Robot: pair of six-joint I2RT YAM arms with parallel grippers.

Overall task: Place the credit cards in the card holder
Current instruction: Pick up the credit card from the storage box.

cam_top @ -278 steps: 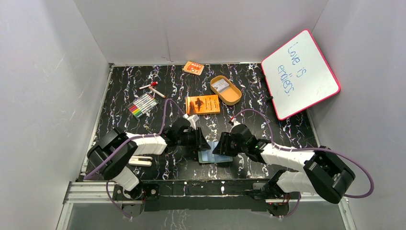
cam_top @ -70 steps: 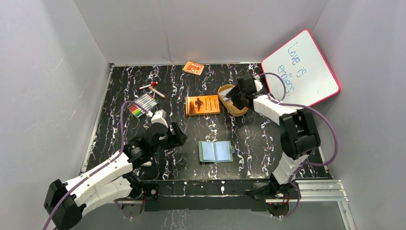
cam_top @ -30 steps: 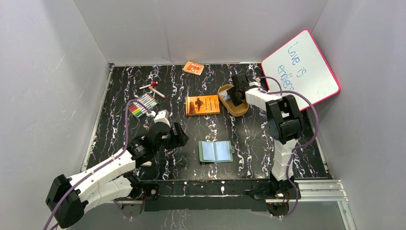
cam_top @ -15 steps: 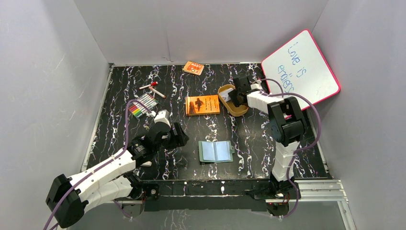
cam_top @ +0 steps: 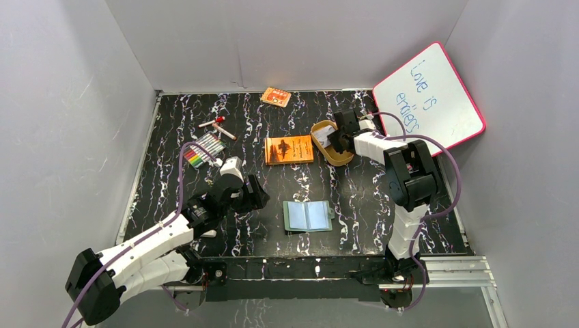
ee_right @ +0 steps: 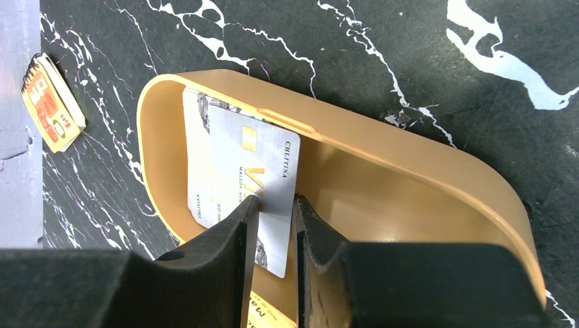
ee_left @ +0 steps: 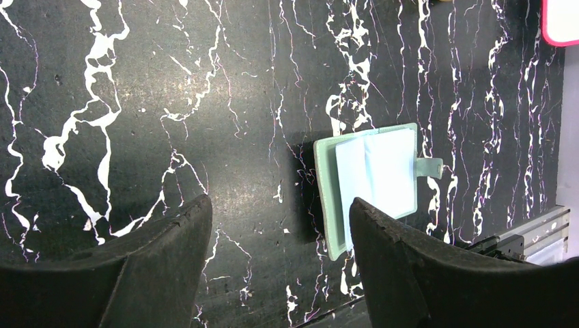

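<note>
Credit card (ee_right: 263, 164) betw. right tool (ee_right: 275, 202) fingers, in tin (ee_right: 410, 147)

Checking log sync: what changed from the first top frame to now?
Both arms left the card holder: left gripper drew back left, open; right gripper reached to the tan tin and is closing on a credit card. Card holder stays open in place; orange book, markers, whiteboard unmoved.

The card holder (cam_top: 307, 216) lies open and flat at lower middle of the top view — grey-green cover, pale blue pockets facing up, snap tab on its right edge. The cards (ee_right: 198, 164) sit in a tan tin (ee_right: 410, 178) up and right of centre. The top card (ee_right: 266, 160) — silver, gold chip — lies askew, between the right gripper's closing fingers.
</note>
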